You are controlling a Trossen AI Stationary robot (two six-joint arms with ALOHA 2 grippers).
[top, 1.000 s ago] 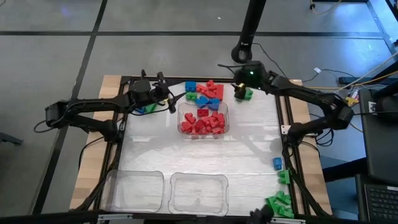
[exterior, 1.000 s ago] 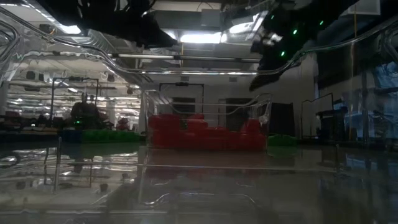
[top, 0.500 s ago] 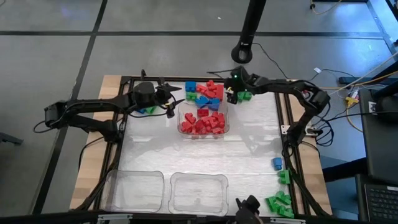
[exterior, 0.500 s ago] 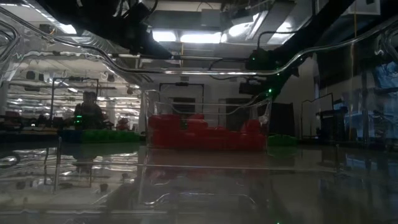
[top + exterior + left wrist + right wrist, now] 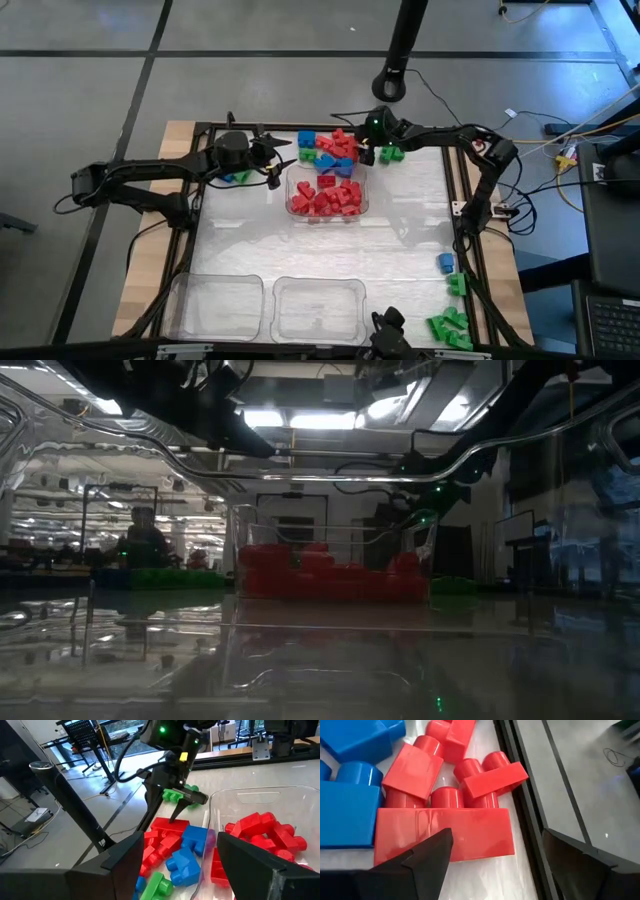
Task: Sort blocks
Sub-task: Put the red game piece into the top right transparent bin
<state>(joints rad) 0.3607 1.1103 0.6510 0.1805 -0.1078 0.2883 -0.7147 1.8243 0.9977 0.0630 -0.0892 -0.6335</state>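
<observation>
Red plastic bricks (image 5: 327, 196) fill the clear rectangular tray (image 5: 327, 194) in the far middle of the pale worktop (image 5: 320, 250) in the high view. Just behind that tray lies a loose heap of red and blue bricks (image 5: 330, 150). The right hand (image 5: 365, 152) is at the heap's right edge, beside a green brick (image 5: 391, 153). The left hand (image 5: 276, 160) sits at the heap's left side, near blue and green bricks (image 5: 236, 176). Two empty clear trays (image 5: 266, 306) stand at the near edge, and more green bricks with one blue (image 5: 450, 300) lie along the right side.

Low view: the red-filled tray (image 5: 333, 565) stands centre, green bricks (image 5: 165, 577) lie to its left, and the dark arms cross overhead.

Left wrist view: the left hand's fingers (image 5: 250, 865) stand apart with nothing between them, above the heap (image 5: 172, 847) and the tray's red bricks (image 5: 262, 832). The right hand (image 5: 180, 805) reaches down just at the heap's far side, by the green brick (image 5: 175, 793).

Right wrist view: the right hand's fingers (image 5: 420, 860) are spread wide and empty, close over a large red brick (image 5: 445, 837), with blue bricks (image 5: 350, 805) alongside.
</observation>
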